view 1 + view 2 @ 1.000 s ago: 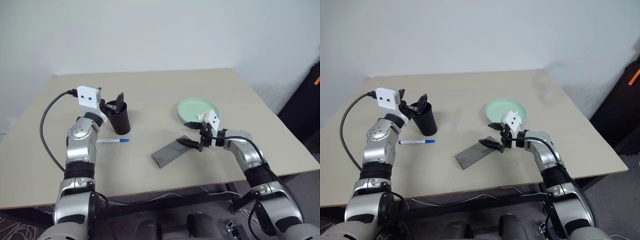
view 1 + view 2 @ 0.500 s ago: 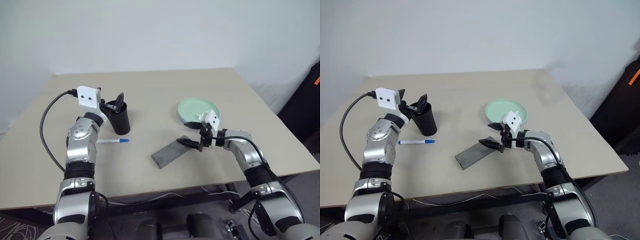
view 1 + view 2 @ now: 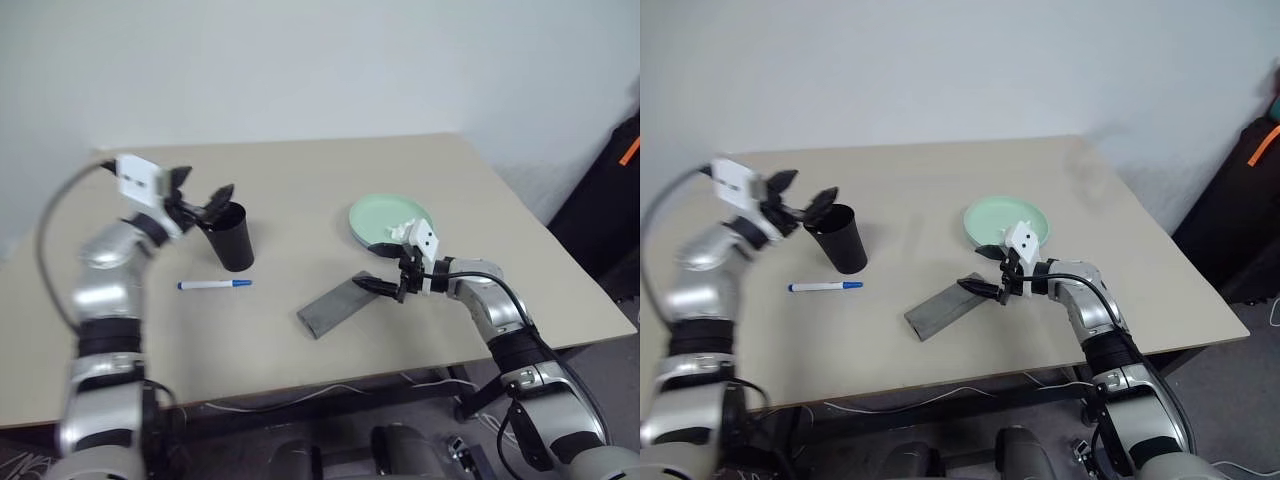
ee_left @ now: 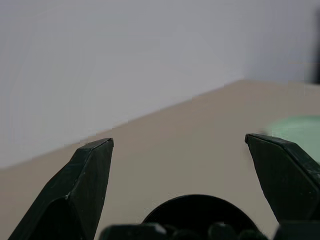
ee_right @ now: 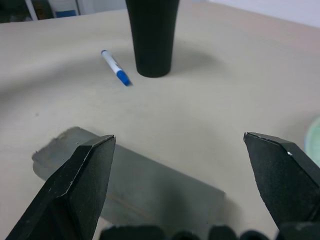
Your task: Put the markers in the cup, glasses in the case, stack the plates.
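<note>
Landmark is the cup (image 3: 232, 236), black, upright on the tan table (image 3: 300, 180), toward the table's left part. Left gripper (image 3: 199, 203) hangs in the air just left of the cup's rim, level with it, fingers spread wide, nothing between them; its wrist view looks over the cup's rim (image 4: 200, 215) with both fingers (image 4: 85, 190) apart. Whether anything sits inside the cup cannot be told. One marker (image 3: 215, 285), white barrel and blue cap, lies flat on the table just in front of the cup, toward the robot, slightly left of the cup's base, apart from it; nothing lies between them. The case (image 3: 335, 307), grey and closed, lies flat and slanted, right of the cup and nearer the robot, well apart from it. Right gripper (image 3: 383, 268) sits further right of the cup, over the case's far right end, fingers wide apart and holding nothing; its wrist view shows the case (image 5: 145, 185) right under its spread fingers (image 5: 80, 195), with the marker (image 5: 115, 67) and cup (image 5: 152, 35) beyond. Mint green plate (image 3: 392, 218) lies flat on the table, well right of the cup, just behind the right gripper, whose white wrist block hides part of its near edge. A dark bag (image 3: 620, 200) stands off the table, far right of the cup.
</note>
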Motion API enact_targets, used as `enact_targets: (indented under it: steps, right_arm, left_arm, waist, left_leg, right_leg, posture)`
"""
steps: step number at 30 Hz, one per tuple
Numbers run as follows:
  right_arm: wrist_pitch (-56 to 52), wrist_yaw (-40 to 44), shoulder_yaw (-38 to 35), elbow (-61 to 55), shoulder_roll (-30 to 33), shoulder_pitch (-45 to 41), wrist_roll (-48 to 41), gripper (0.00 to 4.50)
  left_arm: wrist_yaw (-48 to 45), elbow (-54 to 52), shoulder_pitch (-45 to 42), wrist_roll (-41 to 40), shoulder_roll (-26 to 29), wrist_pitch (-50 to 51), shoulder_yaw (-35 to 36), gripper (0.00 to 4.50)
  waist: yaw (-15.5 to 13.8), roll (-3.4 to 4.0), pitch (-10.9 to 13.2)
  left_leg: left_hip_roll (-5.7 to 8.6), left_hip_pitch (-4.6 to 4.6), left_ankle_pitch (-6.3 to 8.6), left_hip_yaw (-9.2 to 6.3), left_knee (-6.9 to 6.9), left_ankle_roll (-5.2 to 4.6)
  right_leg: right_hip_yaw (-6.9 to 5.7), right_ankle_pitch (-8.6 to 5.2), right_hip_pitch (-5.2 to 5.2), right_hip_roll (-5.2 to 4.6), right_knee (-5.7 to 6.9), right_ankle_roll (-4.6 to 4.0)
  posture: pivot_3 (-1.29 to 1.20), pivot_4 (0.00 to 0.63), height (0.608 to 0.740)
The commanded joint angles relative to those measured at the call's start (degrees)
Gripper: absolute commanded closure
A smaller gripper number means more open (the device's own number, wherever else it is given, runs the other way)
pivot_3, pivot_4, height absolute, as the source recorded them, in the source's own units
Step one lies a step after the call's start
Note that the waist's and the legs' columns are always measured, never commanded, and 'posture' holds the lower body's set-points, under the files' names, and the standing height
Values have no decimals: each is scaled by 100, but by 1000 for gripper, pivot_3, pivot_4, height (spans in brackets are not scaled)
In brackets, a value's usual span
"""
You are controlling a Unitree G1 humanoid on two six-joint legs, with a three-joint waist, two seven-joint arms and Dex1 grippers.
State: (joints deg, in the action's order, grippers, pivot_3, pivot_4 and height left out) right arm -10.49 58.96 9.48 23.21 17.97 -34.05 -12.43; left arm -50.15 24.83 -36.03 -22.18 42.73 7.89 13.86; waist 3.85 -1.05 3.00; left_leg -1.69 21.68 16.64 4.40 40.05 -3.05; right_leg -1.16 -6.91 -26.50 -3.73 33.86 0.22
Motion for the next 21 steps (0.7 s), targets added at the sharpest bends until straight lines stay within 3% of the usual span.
enact_targets:
  steps: [1,21]
  right_arm:
    - [138,30,-82,-58,-6,-236,-16,40]
    - [157,40,-86,-28,-13,-249,-9,40]
  left_arm:
    - [-701,-447,-104,-328,184,294,-26,21]
    - [-810,-519,-103,-279,163,443,62,21]
  waist:
    - [-21,11,-2]
    - [-89,2,-2]
  left_leg:
    - [3,-1,0,-5,-3,0]
    - [10,-4,-1,-3,1,-1]
  right_leg:
    - [-2,-3,4,-4,-3,4]
    - [2,-5,11,-8,-2,8]
  posture:
    - [0,0,720]
    - [0,0,720]
